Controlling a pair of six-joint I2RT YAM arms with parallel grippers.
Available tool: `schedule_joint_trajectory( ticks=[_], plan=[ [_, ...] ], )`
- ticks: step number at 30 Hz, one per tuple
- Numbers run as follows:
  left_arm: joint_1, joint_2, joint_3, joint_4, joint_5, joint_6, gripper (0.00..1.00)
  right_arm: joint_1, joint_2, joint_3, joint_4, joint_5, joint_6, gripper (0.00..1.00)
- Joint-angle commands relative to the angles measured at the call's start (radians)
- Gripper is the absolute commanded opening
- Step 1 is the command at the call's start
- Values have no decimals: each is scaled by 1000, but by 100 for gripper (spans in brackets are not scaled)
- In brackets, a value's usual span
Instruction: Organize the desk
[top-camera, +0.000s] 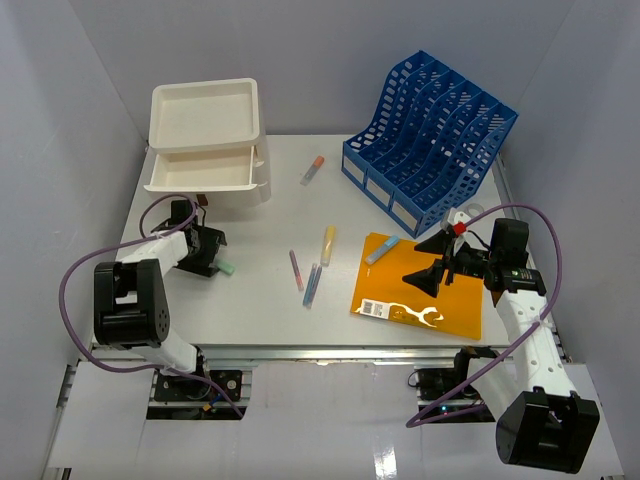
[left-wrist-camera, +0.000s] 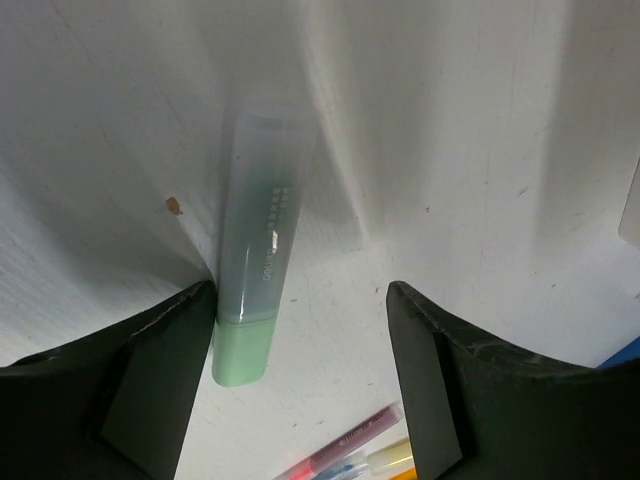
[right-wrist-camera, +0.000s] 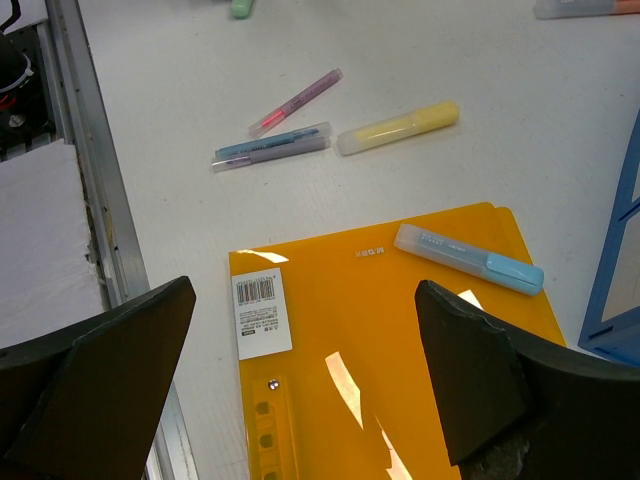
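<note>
The desk (top-camera: 250, 315) is a wide white tabletop with a metal rail along its front edge. My left gripper (top-camera: 212, 258) is low over its left side, open. A green highlighter (left-wrist-camera: 255, 260) lies flat on the desk between the fingers, against the left finger (left-wrist-camera: 160, 370) and well apart from the right one. That green highlighter (top-camera: 227, 268) sticks out past the gripper in the top view. My right gripper (top-camera: 428, 263) hovers open over an orange folder (right-wrist-camera: 380, 350) at the right front, nothing between its fingers. A light blue highlighter (right-wrist-camera: 468, 258) rests on the folder's far edge.
A yellow highlighter (top-camera: 328, 243), a pink pen (top-camera: 296, 268) and a blue pen (top-camera: 312, 285) lie mid-desk. An orange-tipped highlighter (top-camera: 312, 170) lies farther back. A white drawer box (top-camera: 208, 140) with its drawer pulled out stands back left. A blue file rack (top-camera: 430, 140) stands back right.
</note>
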Motion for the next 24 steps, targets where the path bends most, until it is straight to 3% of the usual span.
schedule_joint_trajectory(
  ticks=[1, 11, 17, 24],
  plan=[
    [0, 77, -78, -115, -71, 58, 72, -4, -13, 1, 6, -18, -2, 98],
    [1, 50, -92, -114, -68, 133, 38, -4, -12, 1, 6, -26, -1, 98],
    [0, 10, -94, -114, -27, 162, 22, -4, -14, 1, 8, -22, -1, 98],
    [1, -260, -133, -125, 137, 208, 1, -4, -11, 1, 8, -27, -1, 98]
  ],
)
